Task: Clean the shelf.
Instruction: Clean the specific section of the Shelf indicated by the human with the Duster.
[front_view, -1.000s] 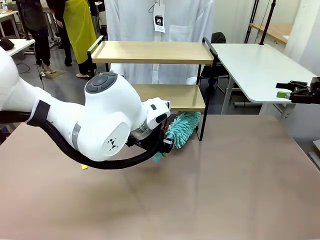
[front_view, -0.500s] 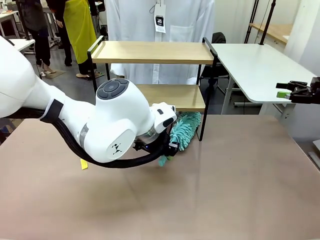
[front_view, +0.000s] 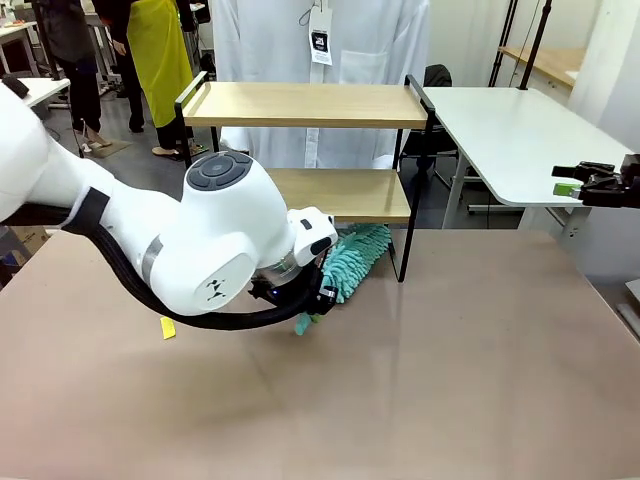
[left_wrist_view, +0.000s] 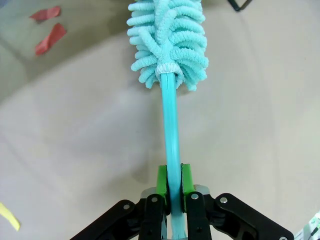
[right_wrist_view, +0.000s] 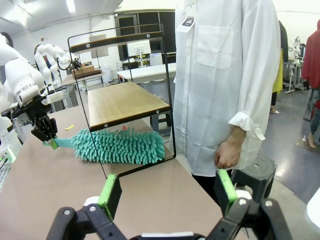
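Note:
The shelf (front_view: 305, 104) stands at the table's far edge, two wooden boards in a black frame, also in the right wrist view (right_wrist_view: 125, 102). A teal fluffy duster (front_view: 352, 260) lies low under the lower board, its head on the tabletop (right_wrist_view: 120, 146). My left gripper (left_wrist_view: 170, 182) is shut on the duster's teal handle, the head (left_wrist_view: 167, 35) pointing away from it. In the front view the left arm's bulky wrist covers most of that gripper (front_view: 315, 298). My right gripper (front_view: 575, 184) hangs open at the far right, off the table; its green pads (right_wrist_view: 112, 192) stand wide apart.
A person in a white shirt (front_view: 320, 50) stands right behind the shelf, one hand (right_wrist_view: 227, 155) hanging down. A yellow scrap (front_view: 168, 328) and red scraps (left_wrist_view: 47, 30) lie on the brown table. A white table (front_view: 510, 130) stands at the right.
The left arm pushed the duster a little to the right under the lower board, then drew it back left. The right gripper has stayed still.

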